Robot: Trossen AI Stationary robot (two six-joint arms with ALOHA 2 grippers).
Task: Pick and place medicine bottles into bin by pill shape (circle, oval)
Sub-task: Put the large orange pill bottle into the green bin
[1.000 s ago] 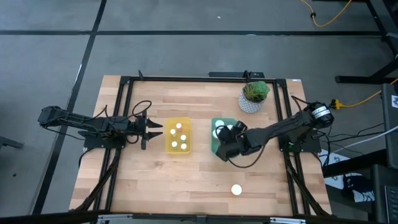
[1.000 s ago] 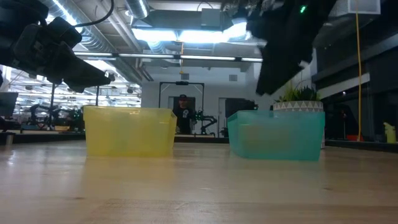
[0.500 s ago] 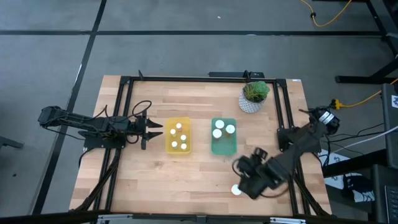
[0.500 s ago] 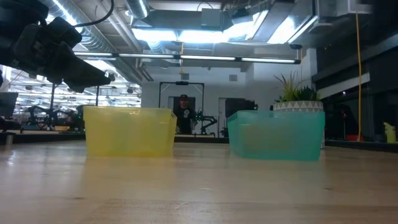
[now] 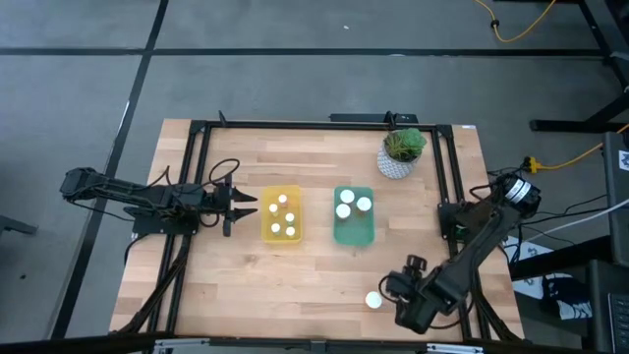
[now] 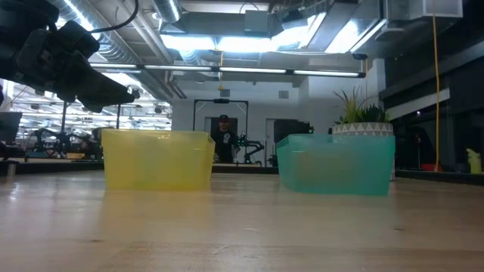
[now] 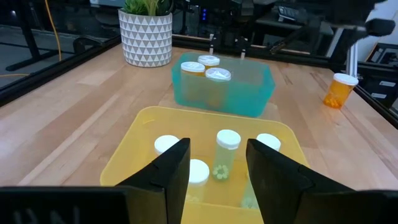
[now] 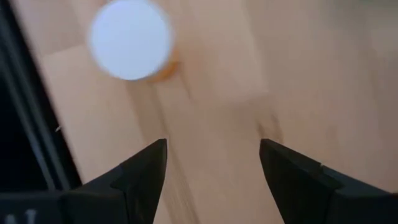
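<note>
One orange-bodied bottle with a white cap (image 5: 373, 300) stands upright on the wood near the table's near right edge; it also shows in the right wrist view (image 8: 130, 40) and the left wrist view (image 7: 341, 90). My right gripper (image 5: 403, 300) hangs open above the table just right of it, pointing down, empty. The yellow bin (image 5: 281, 215) holds several white-capped bottles (image 7: 227, 152). The green bin (image 5: 354, 218) holds three bottles (image 5: 344, 209). My left gripper (image 5: 241, 205) is open and empty, left of the yellow bin.
A white patterned pot with a green plant (image 5: 401, 153) stands at the far right of the table. A black frame rail (image 5: 462, 206) runs along the table's right side, close to my right arm. Bare wood lies between the bins and the near edge.
My right gripper has left the green bin and swung toward the table's near right edge, ending beside the lone orange bottle. It has gone out of the low view. The bottle has stayed where it was.
</note>
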